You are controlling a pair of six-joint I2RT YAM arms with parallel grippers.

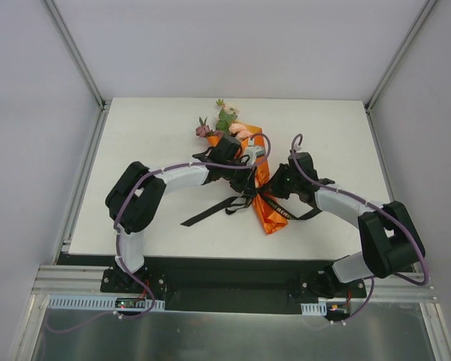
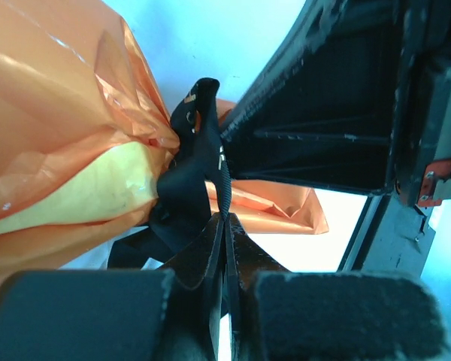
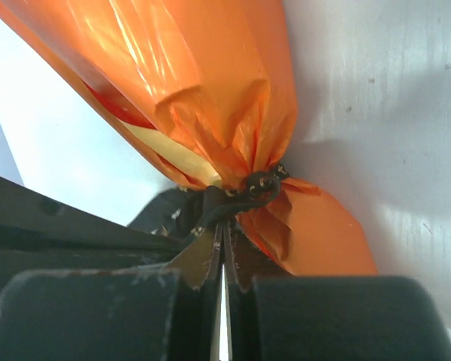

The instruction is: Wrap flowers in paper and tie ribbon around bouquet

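Left gripper (image 2: 224, 259) clenched on the narrow black fabric ribbon (image 2: 199, 162), right gripper (image 3: 222, 252) pinching it too. Ribbon cinches the neck of the orange paper-cone bouquet (image 3: 210, 83), which lies on the white table (image 1: 135, 135) between both.

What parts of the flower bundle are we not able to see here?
- The stems: every view, wrapped inside the paper.
- The knot in the ribbon: top view, left gripper and right gripper cover it.
- The lettering: top view, too small to read.
- The flowers: outside both wrist views.
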